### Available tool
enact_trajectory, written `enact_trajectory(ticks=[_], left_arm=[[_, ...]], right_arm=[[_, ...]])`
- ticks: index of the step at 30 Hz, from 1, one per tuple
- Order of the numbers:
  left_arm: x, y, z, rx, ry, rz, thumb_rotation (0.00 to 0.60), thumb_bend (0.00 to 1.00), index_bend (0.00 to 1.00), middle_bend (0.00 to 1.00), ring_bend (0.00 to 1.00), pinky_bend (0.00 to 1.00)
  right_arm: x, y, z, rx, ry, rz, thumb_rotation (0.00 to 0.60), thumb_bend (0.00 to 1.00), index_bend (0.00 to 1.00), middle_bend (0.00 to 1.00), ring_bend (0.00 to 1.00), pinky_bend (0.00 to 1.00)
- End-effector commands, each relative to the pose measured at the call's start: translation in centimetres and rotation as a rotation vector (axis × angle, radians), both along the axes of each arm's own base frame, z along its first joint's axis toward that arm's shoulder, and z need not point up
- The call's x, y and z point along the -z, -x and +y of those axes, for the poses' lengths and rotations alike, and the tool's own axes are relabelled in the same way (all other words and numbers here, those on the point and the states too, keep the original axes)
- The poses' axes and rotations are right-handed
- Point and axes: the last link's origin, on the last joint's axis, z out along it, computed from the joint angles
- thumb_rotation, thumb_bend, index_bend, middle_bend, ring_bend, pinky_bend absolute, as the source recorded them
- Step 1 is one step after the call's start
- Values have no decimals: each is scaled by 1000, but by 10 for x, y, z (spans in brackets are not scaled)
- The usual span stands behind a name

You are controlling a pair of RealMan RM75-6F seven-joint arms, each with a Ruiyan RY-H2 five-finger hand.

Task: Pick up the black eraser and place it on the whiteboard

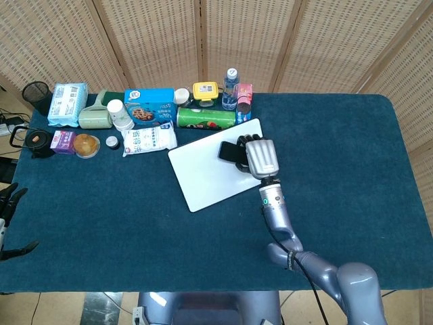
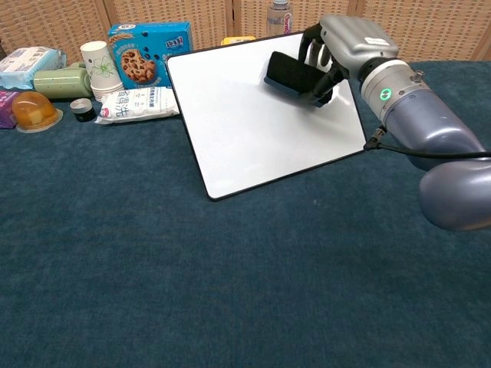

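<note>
Eraser [image 2: 290,73] on whiteboard [image 2: 245,130], snack boxes [image 2: 146,47] behind-left.

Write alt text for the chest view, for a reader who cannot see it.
The robot's right hand holds a black eraser low over the far right part of a whiteboard that lies on a dark blue table. A cookie box, paper cups and a white packet sit at the far left.

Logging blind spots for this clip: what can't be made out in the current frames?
- Whether the black eraser touches the whiteboard: its underside is hidden in the chest view, and the head view shows the eraser only from above.
- Left hand: cut off by the head view's left edge, absent from the chest view.
- Water bottle: cropped by the chest view's top edge.
</note>
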Motion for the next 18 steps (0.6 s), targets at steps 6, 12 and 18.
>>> enact_trajectory(ticks=[6, 12, 18], left_arm=[[-1, 0, -1, 2, -3, -2, 600, 83, 0, 0, 0, 65], [-1, 0, -1, 4, -4, -1, 600, 83, 0, 0, 0, 65], [0, 0, -2, 6, -2, 1, 600, 83, 0, 0, 0, 65]], right_arm=[[-1, 5, 3, 31, -17, 12, 600, 148, 63, 41, 61, 249], [-4, 5, 6, 23, 0, 9, 600, 108, 54, 3, 39, 216], [-5, 6, 12, 16, 10, -10, 600, 24, 40, 0, 9, 199]])
